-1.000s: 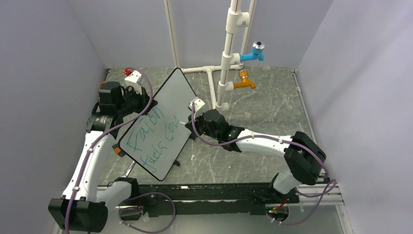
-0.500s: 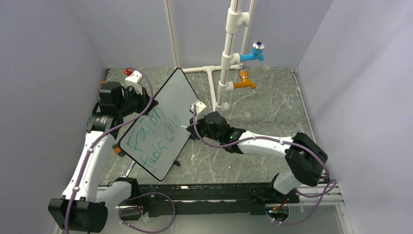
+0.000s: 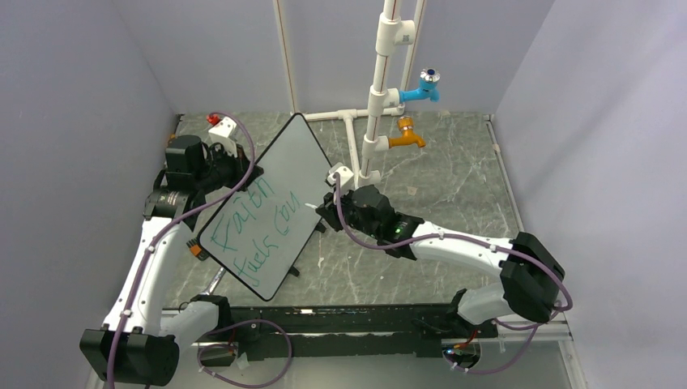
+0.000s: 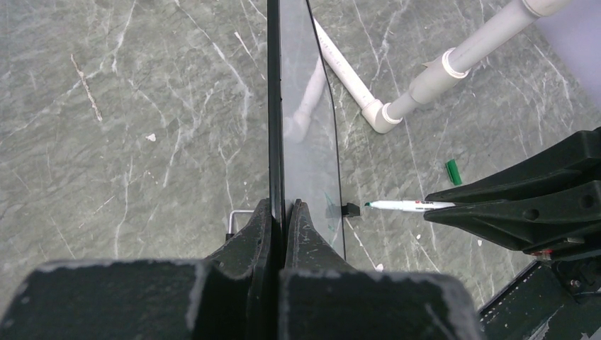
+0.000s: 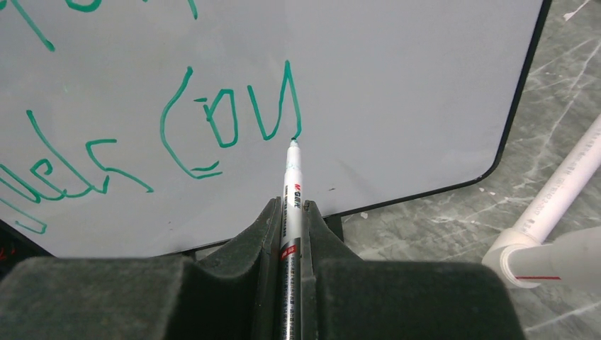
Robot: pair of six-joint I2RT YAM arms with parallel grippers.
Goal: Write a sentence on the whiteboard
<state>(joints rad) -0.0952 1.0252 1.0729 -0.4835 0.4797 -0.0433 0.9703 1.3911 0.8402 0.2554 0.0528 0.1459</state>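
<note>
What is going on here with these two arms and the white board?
The left gripper is clamped on the edge of the whiteboard and holds it tilted. The right gripper grips a green marker and points it at the end of the sentence. The writing reads roughly "Faith fuels Cou", so the last word is unfinished. In the left wrist view, the tip seems slightly off the surface.

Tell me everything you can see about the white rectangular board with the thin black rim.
The white rectangular board is flat and glossy, with rounded corners, a thin black rim and small black feet. It is held up at a tilt over the left part of the grey marbled table, its edge clamped in the left gripper. Green handwriting in two lines reads roughly "Faith" and "fuels cou". The green-tipped white marker in the right gripper points at the last stroke, seemingly just off the surface.
</note>
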